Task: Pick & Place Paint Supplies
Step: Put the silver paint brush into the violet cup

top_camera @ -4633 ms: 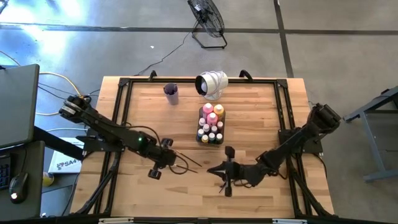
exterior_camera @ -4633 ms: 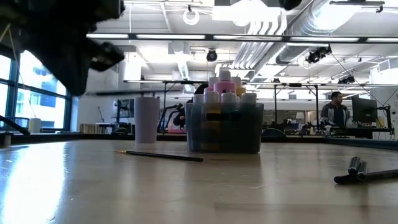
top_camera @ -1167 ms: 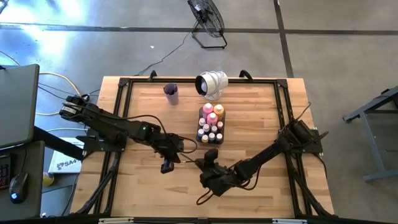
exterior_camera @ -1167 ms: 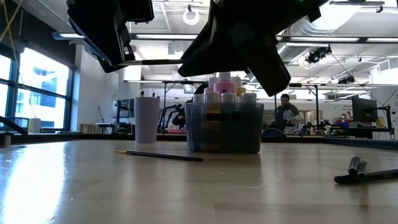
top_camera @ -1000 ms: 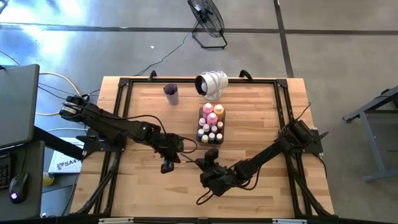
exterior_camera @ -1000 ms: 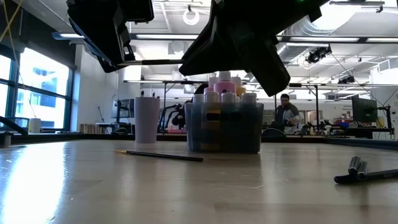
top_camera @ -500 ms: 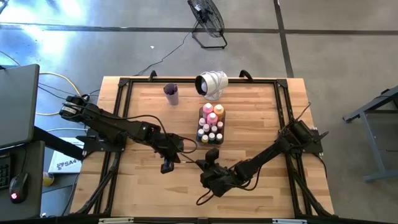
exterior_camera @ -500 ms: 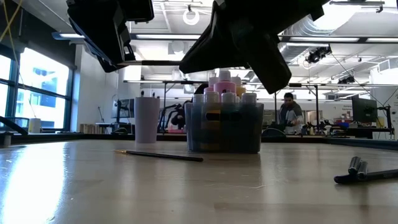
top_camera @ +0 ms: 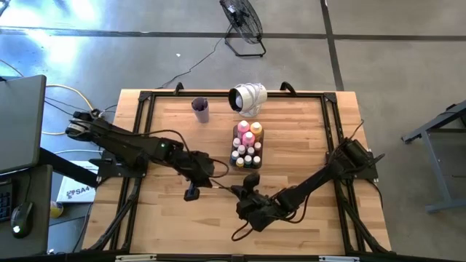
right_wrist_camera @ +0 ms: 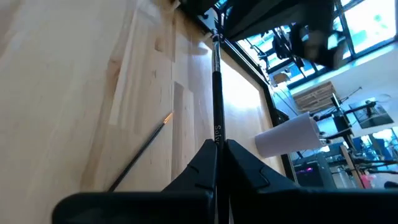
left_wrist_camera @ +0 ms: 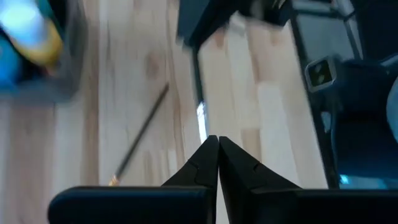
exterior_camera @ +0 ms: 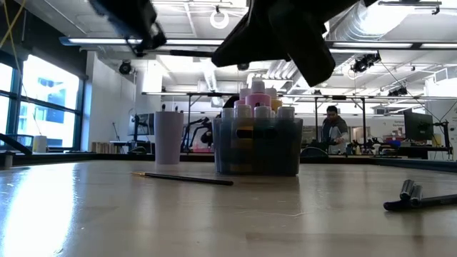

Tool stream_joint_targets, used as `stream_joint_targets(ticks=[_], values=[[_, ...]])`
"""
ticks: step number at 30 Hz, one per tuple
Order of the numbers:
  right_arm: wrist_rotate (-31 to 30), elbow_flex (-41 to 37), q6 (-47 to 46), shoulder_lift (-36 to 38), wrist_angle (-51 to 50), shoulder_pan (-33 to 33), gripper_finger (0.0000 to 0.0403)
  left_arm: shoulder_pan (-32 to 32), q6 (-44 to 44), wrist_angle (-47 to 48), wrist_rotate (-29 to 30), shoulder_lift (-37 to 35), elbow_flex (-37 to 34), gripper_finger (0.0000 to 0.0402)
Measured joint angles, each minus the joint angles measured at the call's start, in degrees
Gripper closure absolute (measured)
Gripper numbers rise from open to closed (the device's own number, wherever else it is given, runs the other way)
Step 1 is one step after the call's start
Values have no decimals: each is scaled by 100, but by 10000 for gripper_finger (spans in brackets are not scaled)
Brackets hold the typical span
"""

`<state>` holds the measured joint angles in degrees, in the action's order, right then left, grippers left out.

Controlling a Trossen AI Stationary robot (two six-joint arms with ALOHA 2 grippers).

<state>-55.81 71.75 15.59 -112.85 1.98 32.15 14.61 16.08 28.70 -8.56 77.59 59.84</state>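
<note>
Both my arms are out over the middle of the wooden bench point(top_camera: 306, 131) right now. My right claw point(right_wrist_camera: 217, 147) is squeezed tight on a thin dark-handled paintbrush point(right_wrist_camera: 216, 81); the handle runs straight out ahead from between the tips, and its far end meets my left claw point(top_camera: 209, 180). That one looks clamped shut too, pointed toward the right claw, but I can't tell from the left wrist camera whether it has the brush or is just shut beside it.

A second paintbrush, thin with a dark handle point(exterior_camera: 182, 178), is lying flat on the bench just in front of the clear grey rectangular tray point(exterior_camera: 257, 150) of small paint bottles point(top_camera: 247, 143). The lilac purple cup point(top_camera: 200, 110) sits farther back, toward the left arm's side.

My guess is the held brush goes in that cup. Its long axis runs between my claws, so whichever lets go decides it, and the left arm is nearer the cup.
</note>
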Motion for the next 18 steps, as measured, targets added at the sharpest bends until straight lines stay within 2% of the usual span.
stream_joint_targets(ticks=[2,8,11,18], values=[[2,-2,-44,61,-92,6,396,0,-142,108,194,-141,157,392],[-127,0,-238,119,-270,47,397,2,-529,162,197,-324,284,389],[-111,-2,-476,151,-413,77,397,2,-534,202,-76,-324,284,370],[162,-2,-1108,557,-511,348,397,2,-536,173,-1111,-421,287,291]])
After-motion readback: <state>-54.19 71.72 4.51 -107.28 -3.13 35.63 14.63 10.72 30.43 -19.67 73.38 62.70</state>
